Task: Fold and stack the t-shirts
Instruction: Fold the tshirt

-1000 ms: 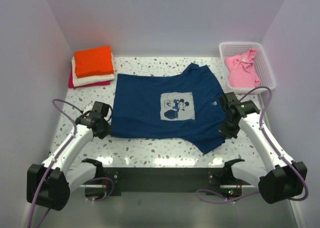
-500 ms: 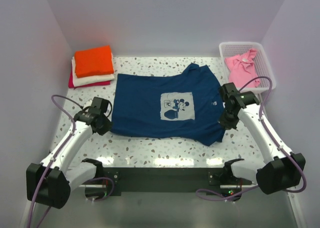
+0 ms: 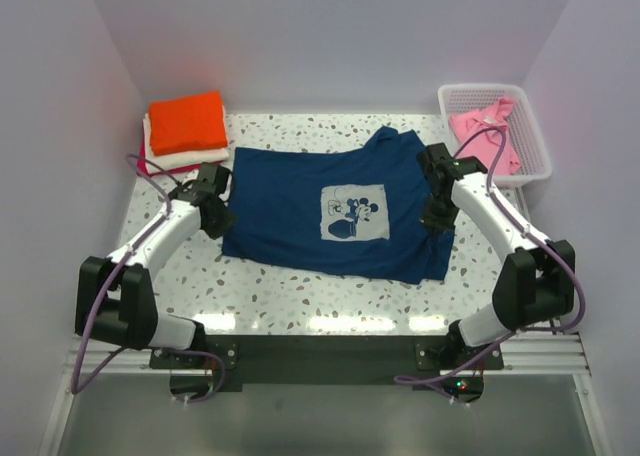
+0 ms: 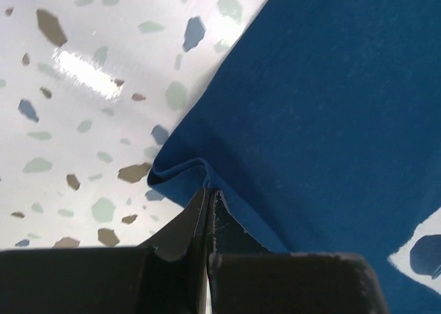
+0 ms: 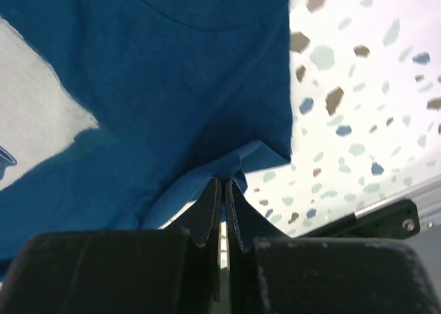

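Note:
A navy blue t-shirt (image 3: 320,211) with a white chest graphic lies spread across the middle of the table. My left gripper (image 3: 222,219) is shut on its left edge, where the cloth bunches at the fingertips (image 4: 208,190). At the shirt's right edge my right gripper (image 3: 437,219) is shut on a pinch of navy cloth (image 5: 238,164). A folded stack sits at the back left: orange tee (image 3: 188,120) on top, cream (image 3: 175,160) under it, magenta (image 3: 150,168) lowest. A pink t-shirt (image 3: 485,141) lies crumpled in the basket.
The white lattice basket (image 3: 530,126) stands at the back right corner. White walls close in the speckled table (image 3: 300,296) on three sides. A black rail (image 3: 320,351) runs along the near edge.
Both grippers have moved toward the back of the table, dragging the shirt's near edge with them. The near right corner of the shirt has drawn in and the shirt lies shorter front to back.

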`<action>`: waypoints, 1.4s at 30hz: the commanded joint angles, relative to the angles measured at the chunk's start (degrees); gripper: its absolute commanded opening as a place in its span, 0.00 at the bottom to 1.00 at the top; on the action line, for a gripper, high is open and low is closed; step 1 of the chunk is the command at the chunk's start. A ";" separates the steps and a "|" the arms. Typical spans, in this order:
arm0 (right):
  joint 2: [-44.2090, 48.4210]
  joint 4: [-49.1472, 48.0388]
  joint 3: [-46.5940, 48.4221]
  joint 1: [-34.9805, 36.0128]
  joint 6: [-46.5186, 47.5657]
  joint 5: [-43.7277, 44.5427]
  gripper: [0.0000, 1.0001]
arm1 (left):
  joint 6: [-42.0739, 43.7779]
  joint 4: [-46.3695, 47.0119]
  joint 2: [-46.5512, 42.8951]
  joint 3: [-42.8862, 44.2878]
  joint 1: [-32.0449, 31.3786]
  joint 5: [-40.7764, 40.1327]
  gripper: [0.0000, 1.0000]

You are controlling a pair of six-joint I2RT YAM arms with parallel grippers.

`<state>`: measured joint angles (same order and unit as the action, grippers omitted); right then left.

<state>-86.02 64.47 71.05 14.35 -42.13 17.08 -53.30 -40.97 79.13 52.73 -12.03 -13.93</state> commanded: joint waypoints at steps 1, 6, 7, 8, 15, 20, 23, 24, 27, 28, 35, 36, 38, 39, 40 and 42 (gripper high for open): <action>-1.96 -6.44 3.13 0.15 4.24 1.64 0.00 | 2.06 4.93 2.25 5.53 0.60 -1.27 0.00; -6.43 -9.45 5.50 -0.20 6.18 0.41 0.00 | 2.32 4.32 8.22 10.28 0.87 -1.80 0.00; -7.31 -9.36 6.90 -0.11 6.44 0.32 0.00 | 2.32 4.15 9.01 11.51 0.96 -1.89 0.00; -8.63 -9.36 7.52 -0.37 6.71 0.23 0.00 | 2.32 4.23 10.24 12.04 1.13 -1.89 0.00; -12.68 -9.54 12.53 -3.44 8.11 -2.57 0.00 | 2.58 4.14 14.03 15.29 2.36 -1.71 0.00; -14.35 -10.33 14.47 -5.82 9.26 -4.51 0.00 | 2.94 4.85 15.87 16.53 2.98 -1.01 0.00; -15.32 -10.24 15.87 -6.88 9.79 -5.21 0.00 | 2.76 5.02 17.10 16.97 3.24 -0.66 0.00; -15.58 -10.24 16.40 -7.31 9.96 -5.04 0.00 | 2.67 5.02 17.37 17.14 3.33 -0.57 0.00; -16.37 -9.89 17.19 -8.45 10.14 -5.22 0.00 | 2.67 5.11 18.34 17.67 3.68 -0.22 0.00; -16.29 -9.89 17.28 -8.81 10.22 -5.22 0.00 | 2.67 5.11 18.42 17.93 3.68 -0.22 0.00; -16.64 -10.33 18.25 -10.74 10.58 -6.53 0.00 | 2.50 5.90 18.78 18.11 4.74 0.66 0.00; -16.90 -10.41 18.69 -10.83 10.58 -6.62 0.00 | 2.58 6.08 18.78 18.11 4.82 0.75 0.00; -17.51 -10.33 19.39 -11.01 10.58 -7.15 0.00 | 2.41 6.08 18.95 18.37 5.00 0.84 0.00; -18.21 -10.24 20.18 -11.01 10.49 -7.15 0.00 | 2.32 6.08 18.95 18.46 5.09 1.01 0.00; -18.57 -10.06 20.62 -11.01 10.49 -7.24 0.00 | 2.41 5.99 19.04 18.55 5.18 0.93 0.00; -19.36 -9.80 21.93 -11.10 10.31 -7.06 0.00 | 2.41 6.08 19.13 18.55 5.53 1.10 0.00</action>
<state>-104.29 55.24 89.41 3.44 -32.47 10.70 -51.40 -36.91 97.84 69.06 -7.46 -12.78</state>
